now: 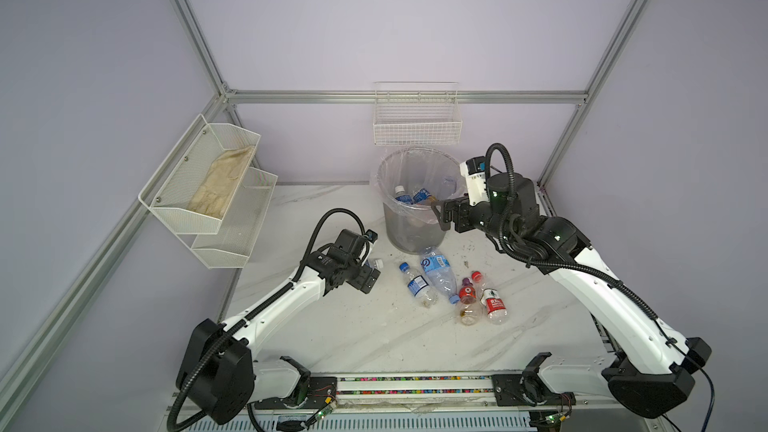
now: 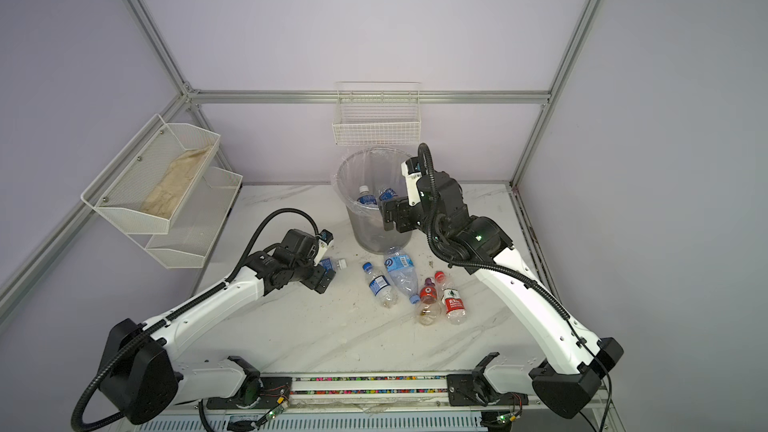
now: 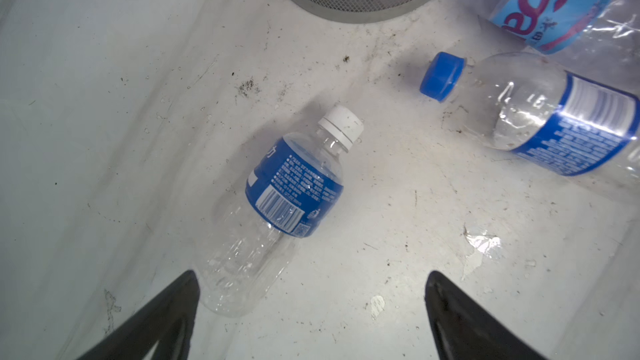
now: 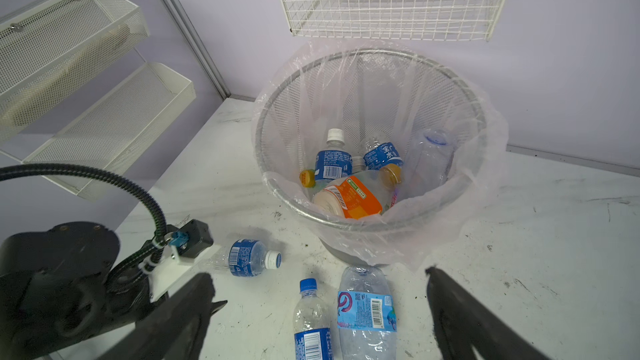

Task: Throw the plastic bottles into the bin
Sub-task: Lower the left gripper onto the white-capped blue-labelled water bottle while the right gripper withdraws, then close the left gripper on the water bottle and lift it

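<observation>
The white table [image 1: 374,338] bears the bin [image 1: 401,230] at its back, lined with a clear bag and holding several bottles [image 4: 332,164], among them an orange-labelled bottle [image 4: 353,199]. The right gripper [image 4: 318,275] hangs by the bin's near rim, jaws spread, empty. The left gripper [image 3: 311,278], also spread and empty, hovers over a white-capped bottle [image 3: 287,195] lying on the table. Before the bin lie a big pale-blue-labelled bottle [image 1: 436,272], a blue-capped bottle [image 1: 417,284] and two red-labelled bottles [image 1: 494,303] side by side
</observation>
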Controlling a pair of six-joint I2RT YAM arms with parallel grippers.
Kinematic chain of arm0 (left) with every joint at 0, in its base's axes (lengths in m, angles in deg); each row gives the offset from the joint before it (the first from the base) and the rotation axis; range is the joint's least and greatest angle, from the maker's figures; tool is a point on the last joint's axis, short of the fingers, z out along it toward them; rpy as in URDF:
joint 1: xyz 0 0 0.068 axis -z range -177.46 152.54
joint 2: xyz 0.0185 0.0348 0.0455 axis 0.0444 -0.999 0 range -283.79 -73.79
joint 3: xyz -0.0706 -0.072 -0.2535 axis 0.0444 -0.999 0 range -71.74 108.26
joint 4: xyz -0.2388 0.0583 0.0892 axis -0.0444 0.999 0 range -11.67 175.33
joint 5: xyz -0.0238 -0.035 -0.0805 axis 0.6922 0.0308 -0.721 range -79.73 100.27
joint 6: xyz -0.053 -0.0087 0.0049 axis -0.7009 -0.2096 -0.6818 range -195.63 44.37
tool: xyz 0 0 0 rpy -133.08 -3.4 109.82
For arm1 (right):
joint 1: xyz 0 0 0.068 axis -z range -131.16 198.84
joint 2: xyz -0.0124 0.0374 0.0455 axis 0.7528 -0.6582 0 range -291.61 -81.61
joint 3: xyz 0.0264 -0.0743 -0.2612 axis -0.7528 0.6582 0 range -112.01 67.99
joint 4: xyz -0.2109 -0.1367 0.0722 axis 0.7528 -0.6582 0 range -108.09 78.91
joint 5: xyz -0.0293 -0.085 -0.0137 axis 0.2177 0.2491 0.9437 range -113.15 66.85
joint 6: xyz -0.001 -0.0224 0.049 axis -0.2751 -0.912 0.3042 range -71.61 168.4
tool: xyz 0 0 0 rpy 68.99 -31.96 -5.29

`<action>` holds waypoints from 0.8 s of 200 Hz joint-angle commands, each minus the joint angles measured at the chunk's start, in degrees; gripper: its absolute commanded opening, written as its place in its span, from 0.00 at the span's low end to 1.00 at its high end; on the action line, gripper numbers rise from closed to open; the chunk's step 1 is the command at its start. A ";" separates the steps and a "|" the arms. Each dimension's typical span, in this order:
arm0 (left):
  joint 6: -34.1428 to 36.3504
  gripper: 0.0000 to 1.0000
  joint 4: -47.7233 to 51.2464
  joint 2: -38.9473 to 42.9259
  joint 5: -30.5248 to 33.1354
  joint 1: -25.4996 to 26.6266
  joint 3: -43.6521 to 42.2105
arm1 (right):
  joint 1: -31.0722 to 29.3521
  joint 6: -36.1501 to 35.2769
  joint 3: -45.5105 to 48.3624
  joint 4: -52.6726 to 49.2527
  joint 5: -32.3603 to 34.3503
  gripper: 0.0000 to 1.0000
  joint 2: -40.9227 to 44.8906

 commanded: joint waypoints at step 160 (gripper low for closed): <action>2.32 0.85 6.84 -18.90 -6.86 -3.82 10.98 | -0.11 -0.28 5.54 1.21 -0.71 0.97 4.77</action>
